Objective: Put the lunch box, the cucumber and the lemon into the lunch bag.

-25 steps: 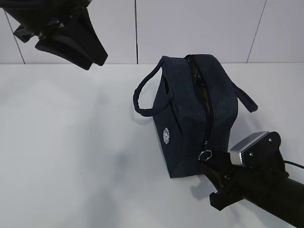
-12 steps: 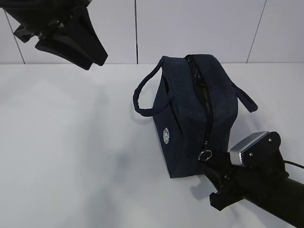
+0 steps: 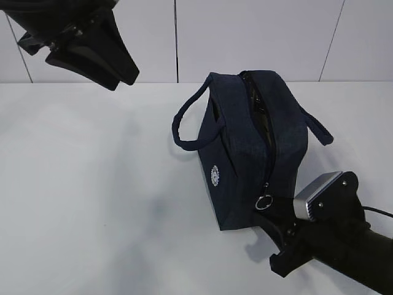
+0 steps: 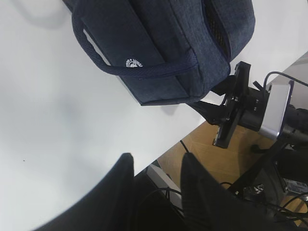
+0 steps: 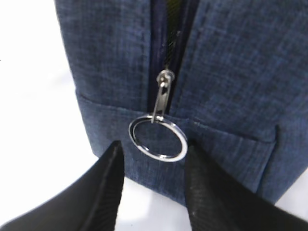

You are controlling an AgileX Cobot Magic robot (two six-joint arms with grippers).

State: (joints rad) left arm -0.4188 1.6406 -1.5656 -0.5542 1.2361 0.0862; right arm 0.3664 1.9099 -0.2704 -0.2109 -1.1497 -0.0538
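While parted, right jaws flank ring pull (image 5: 158, 138).

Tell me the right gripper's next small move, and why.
Probably ease the right gripper forward and shut it on the zipper ring. Its jaws stand open, the ring hanging between and just ahead of the fingertips, not yet gripped. The lunch bag is only partly unzipped, so the ring is what needs pulling.

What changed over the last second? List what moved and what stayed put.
The right claw slid slightly left and toward the near end of the bag, closing in on the zipper ring; its fingers are open around the ring and grip nothing yet. The bag, the ring and the raised left claw stayed as they were.
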